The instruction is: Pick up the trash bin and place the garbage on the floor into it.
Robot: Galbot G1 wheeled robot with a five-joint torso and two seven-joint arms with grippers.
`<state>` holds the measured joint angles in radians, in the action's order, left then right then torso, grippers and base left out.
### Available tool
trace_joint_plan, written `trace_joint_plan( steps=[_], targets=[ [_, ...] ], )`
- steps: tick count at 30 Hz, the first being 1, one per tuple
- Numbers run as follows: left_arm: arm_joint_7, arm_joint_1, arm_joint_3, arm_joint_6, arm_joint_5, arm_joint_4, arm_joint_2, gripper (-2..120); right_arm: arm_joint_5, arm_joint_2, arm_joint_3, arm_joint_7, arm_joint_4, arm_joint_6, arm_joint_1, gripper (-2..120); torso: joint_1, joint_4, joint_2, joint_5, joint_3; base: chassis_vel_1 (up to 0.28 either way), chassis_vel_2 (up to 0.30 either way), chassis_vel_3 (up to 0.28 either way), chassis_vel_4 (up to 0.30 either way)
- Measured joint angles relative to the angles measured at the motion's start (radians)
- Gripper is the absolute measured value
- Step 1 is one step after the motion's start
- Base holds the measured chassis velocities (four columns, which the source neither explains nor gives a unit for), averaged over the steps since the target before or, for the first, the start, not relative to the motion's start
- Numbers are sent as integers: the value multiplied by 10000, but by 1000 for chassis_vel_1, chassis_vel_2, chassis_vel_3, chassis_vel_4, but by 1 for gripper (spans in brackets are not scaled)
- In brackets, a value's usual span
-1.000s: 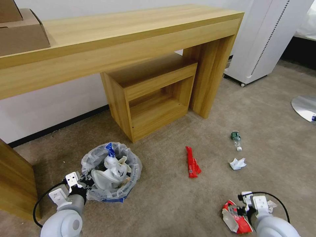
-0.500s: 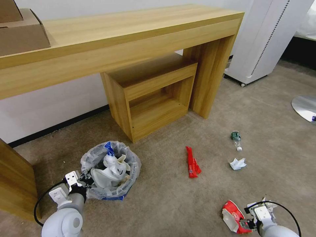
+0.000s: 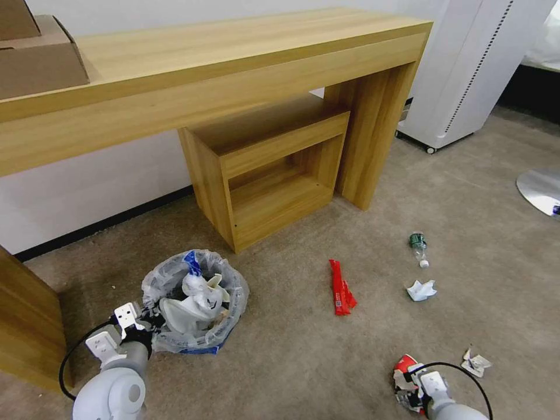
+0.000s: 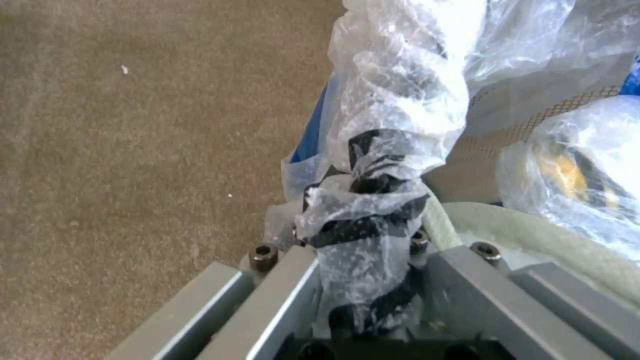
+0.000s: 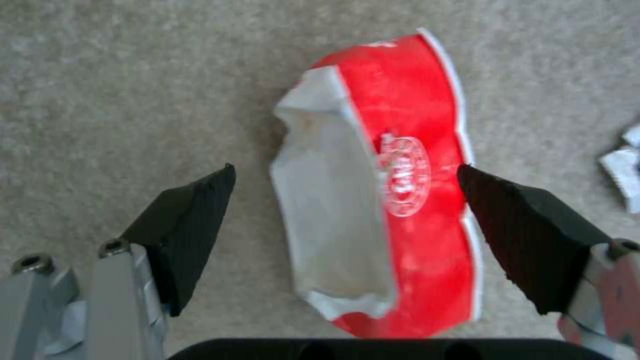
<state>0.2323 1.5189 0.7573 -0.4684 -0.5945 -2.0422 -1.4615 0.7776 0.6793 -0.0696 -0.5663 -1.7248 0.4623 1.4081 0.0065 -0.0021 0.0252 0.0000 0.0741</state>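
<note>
Head view: left gripper [image 3: 142, 326] clamps the trash bin [image 3: 195, 303] rim, near left, white litter already inside. Right gripper [image 5: 347, 235], jaws spread, straddles a red wrapper [image 5: 400, 200] on the carpet. Red packet [image 3: 340, 287], paper [image 3: 421, 290], bottle [image 3: 417, 247] wait farther back.

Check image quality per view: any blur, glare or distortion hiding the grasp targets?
Head view: wide-angle bowing of the desk, soft even light, no glare. Left wrist view: plastic bag sharp, bright sheen. Right wrist view: red wrapper slightly soft, its logo blurred; the fingertips are crisp.
</note>
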Motion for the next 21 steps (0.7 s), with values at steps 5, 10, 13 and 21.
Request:
trace_joint_plan(
  steps=[5,10,13,21],
  targets=[
    [8,-12,-30,-1,0,1,-14,0,-245,207,-287,8,433,-217,-189,75,0,0,0,0,0,0,0,0,0],
    [11,-41,-89,-1,46,46,-50,0,-436,264,-350,57,560,-432,-206,57,0,0,0,1,0,0,0,0,0],
    [11,-58,-108,-1,64,71,-60,0,-530,274,-350,70,608,-528,-192,46,0,0,0,0,0,0,0,0,0],
    [11,-70,-125,2,77,100,-75,0,-710,312,-342,130,711,-661,-165,26,0,-1,0,-1,0,0,0,0,0]
  ],
)
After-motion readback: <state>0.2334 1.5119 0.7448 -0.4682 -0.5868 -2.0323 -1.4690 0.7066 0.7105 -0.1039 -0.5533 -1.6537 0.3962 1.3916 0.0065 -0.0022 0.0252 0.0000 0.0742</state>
